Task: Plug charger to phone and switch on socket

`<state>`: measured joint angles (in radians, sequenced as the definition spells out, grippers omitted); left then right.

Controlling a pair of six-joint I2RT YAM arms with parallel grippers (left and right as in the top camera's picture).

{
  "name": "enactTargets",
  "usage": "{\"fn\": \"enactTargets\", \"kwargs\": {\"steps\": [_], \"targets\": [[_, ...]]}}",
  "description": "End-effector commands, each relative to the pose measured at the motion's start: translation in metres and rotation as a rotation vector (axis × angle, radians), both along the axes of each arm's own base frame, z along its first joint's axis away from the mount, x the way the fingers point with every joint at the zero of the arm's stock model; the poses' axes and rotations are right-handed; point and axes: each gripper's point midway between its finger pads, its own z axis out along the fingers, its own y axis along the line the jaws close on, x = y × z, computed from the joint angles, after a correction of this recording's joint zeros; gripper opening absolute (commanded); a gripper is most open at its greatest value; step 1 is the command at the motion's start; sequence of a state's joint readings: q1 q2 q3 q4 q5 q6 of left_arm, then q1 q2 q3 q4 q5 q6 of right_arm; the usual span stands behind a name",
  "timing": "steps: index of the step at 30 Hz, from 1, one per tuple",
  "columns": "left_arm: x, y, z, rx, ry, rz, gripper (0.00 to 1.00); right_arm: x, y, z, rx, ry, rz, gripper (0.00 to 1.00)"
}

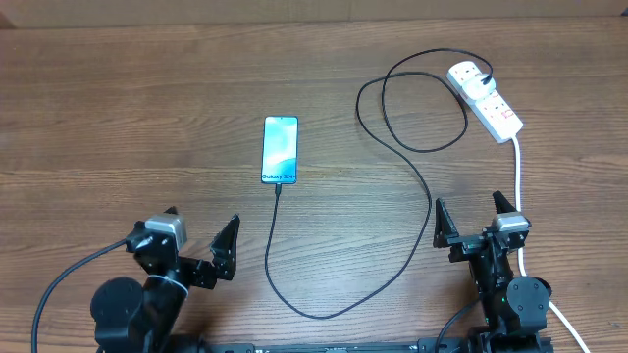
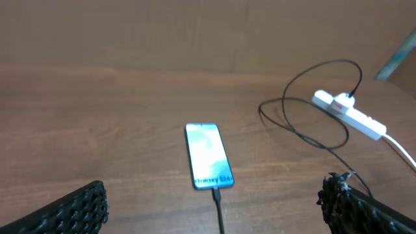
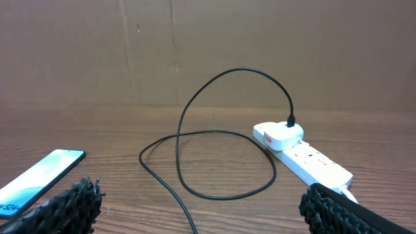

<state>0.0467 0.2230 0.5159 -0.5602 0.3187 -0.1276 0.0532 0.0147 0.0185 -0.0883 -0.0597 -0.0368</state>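
Observation:
The phone (image 1: 280, 149) lies flat at the table's middle, teal screen up, "Galaxy S24" text at its near short edge. It also shows in the left wrist view (image 2: 208, 164) and at the left edge of the right wrist view (image 3: 40, 172). The charger cable (image 1: 392, 250) has its tip (image 1: 279, 189) in the phone's near edge, then loops right and back to a white plug (image 1: 468, 75) in the socket (image 1: 494, 109). My left gripper (image 1: 201, 235) is open and empty, near of the phone. My right gripper (image 1: 476, 221) is open and empty, near of the socket.
The socket's thick white cord (image 1: 519, 191) runs down the right side past my right arm toward the near edge. The black cable loops (image 3: 214, 162) lie between the phone and the socket. A brown wall stands at the table's far edge.

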Motion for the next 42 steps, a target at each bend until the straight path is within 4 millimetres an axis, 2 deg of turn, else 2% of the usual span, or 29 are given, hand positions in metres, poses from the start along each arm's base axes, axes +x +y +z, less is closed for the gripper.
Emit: {"fn": "enactTargets", "kwargs": {"steps": [1, 11, 15, 26, 42], "targets": [[0.001, 0.006, -0.009, 0.011, -0.032, 0.036, 1.00, 0.000, 0.000, -0.001, 0.003, -0.008, -0.001, 1.00], [0.010, 0.038, -0.026, -0.026, -0.088, 0.239, 1.00, 0.000, 0.000, -0.001, 0.004, -0.008, -0.001, 1.00], [0.013, 0.044, -0.029, -0.015, -0.105, 0.279, 1.00, 0.000, 0.000, -0.001, 0.004, -0.008, -0.001, 1.00], [0.020, 0.049, -0.021, 0.034, -0.214, 0.298, 1.00, 0.000, 0.000, -0.001, 0.004, -0.008, -0.001, 1.00], [0.031, 0.052, -0.033, 0.016, -0.331, 0.344, 1.00, 0.000, 0.000, -0.001, 0.003, -0.008, -0.001, 1.00]]}}
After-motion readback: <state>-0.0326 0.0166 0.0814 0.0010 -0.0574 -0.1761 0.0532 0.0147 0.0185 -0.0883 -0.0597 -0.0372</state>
